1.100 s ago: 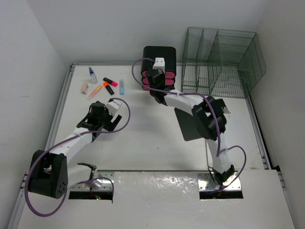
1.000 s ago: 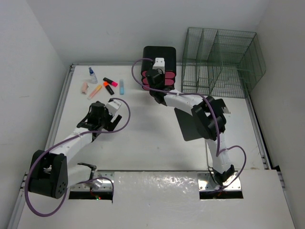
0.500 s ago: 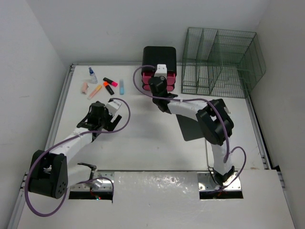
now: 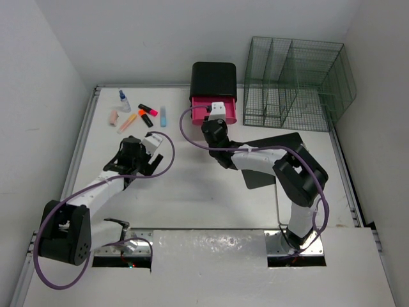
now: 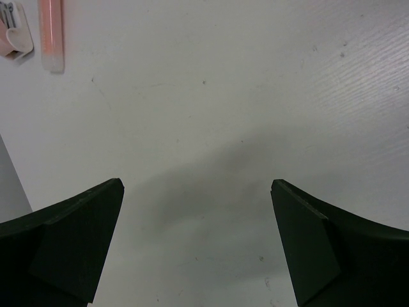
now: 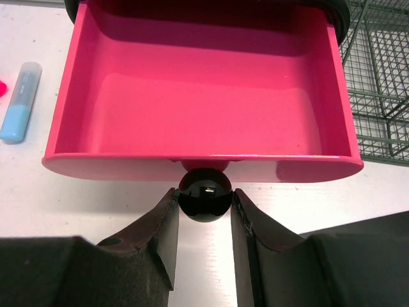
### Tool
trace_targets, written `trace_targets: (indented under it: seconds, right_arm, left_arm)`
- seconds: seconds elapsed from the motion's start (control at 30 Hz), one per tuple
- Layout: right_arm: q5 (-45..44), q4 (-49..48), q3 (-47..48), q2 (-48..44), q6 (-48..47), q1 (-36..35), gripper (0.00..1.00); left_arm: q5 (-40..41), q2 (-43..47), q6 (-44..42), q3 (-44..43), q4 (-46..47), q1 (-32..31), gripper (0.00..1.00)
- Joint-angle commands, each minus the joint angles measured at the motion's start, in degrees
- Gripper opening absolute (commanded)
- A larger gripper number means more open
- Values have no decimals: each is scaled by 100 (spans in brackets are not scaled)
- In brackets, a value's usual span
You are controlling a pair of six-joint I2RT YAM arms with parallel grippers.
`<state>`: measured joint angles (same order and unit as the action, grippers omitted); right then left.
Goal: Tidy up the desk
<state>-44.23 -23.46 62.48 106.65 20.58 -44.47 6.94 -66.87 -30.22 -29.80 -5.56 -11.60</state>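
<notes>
The white desk (image 4: 192, 185) holds a black drawer box (image 4: 215, 78) at the back middle. Its pink drawer (image 4: 220, 110) stands pulled out and looks empty in the right wrist view (image 6: 201, 96). My right gripper (image 6: 204, 203) is shut on the drawer's black knob (image 6: 204, 194); it also shows in the top view (image 4: 214, 125). My left gripper (image 4: 135, 153) is open and empty over bare desk (image 5: 211, 128) at the left. Highlighters (image 4: 146, 115), a blue marker (image 4: 163, 116), a small bottle (image 4: 124, 100) and a small pink and white device lie at the back left.
A green wire organiser (image 4: 297, 83) stands at the back right, beside the drawer box. A black flat pad (image 4: 255, 167) lies under my right arm. Grey rails (image 4: 82, 137) run along the desk's edges. White walls close in on three sides.
My right gripper has drawn back toward the near edge with the knob, and the pink drawer has slid out of the black box. The left arm has not moved.
</notes>
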Motion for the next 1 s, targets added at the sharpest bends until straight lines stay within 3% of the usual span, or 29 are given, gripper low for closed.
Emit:
trace_targets:
  seconds: [0.0,0.13,0.37,0.5,0.77,0.97]
  right_arm:
    - [124,-255,10,-294,-88,-44,25]
    - [327,-1,45,-408,-186,-44,60]
    - [951,350,-298,-952,-308,-53,90]
    - [1162,956,-385,-1357,-519,-44,93]
    - [1505,1028,-1167,-2578,-1012,-9,97]
    - [1154,1098,-1474,-3378,-1152,184,96]
  left_arm:
    - [18,-106,-54,-113,134,-18,100]
    - [9,-247,-54,-166,91,60,99]
    - [-61,-441,95,-763,-366,307,100]
    - [-534,-747,253,-1727,-911,316,99]
    - [-966,-2162,780,-3820,-1904,298,99]
    - [-722,-3742,1430,-5524,-2151,281,82]
